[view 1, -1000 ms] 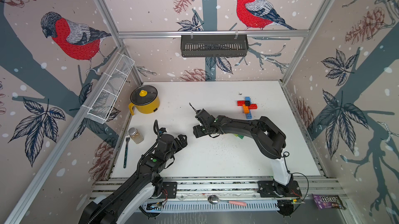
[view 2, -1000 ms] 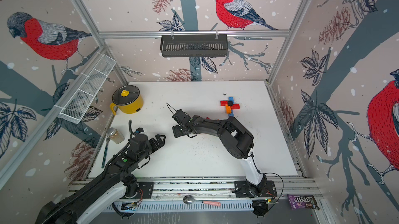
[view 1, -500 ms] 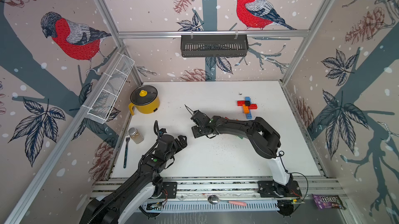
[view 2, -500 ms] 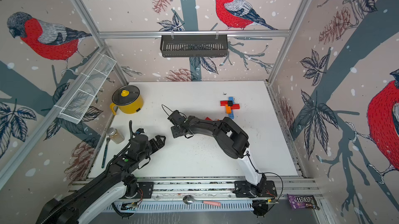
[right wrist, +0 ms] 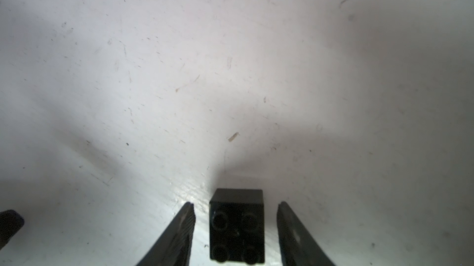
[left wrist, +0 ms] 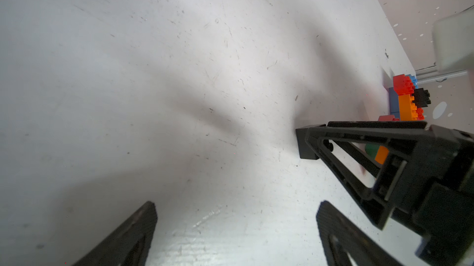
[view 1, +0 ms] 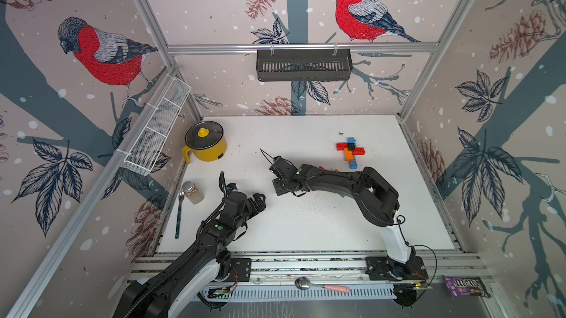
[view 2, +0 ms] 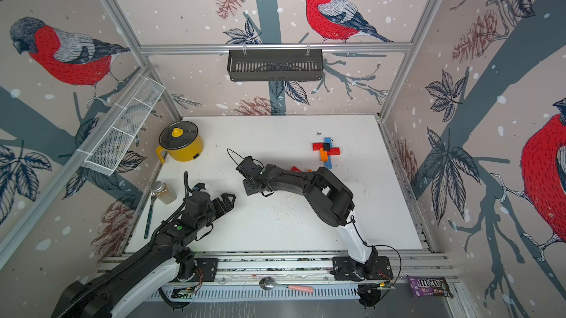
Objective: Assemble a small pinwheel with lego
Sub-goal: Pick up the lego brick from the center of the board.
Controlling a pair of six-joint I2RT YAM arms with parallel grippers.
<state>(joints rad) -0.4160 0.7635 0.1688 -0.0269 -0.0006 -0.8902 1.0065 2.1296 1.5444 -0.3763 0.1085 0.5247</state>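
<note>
— While the right arm [view 1: 337, 178] lies stretched low from its base at the table's near edge toward the middle, how does its hand stand?

— The right gripper [right wrist: 235, 204] points down at the white table [view 1: 306, 227]. Its fingers are apart, one on each side of a small square black studded plastic brick [right wrist: 237, 226] lying studs-up. In the right wrist view a strip of bare table shows on both sides of that brick, so neither finger touches it.

— And the other side?

— The left arm [view 1: 214, 233] comes up from the near-left corner with a bent elbow. The left gripper [view 1: 258, 201] hovers over the table, aimed toward the right gripper, its fingers spread wide with nothing between them. The two grippers are near each other but apart.

— Where is the rest of the lego?

— Toward the far-right corner sits a cross of red, blue and orange oblong bricks [view 1: 348, 155] with a second black square brick [view 1: 351, 146] on its centre, well apart from both grippers. Behind the right forearm peek loose red and orange bricks [view 2: 295, 168], partly hidden.

— Room to move?

— Bare table runs from the grippers to the near edge and from the middle to the far edge. The left edge is busier: a yellow lidded pot [view 1: 206, 144] near the far-left corner, then a small glass jar [view 1: 193, 192] and a fork [view 1: 179, 212] lying along that edge, near the left arm.
</note>
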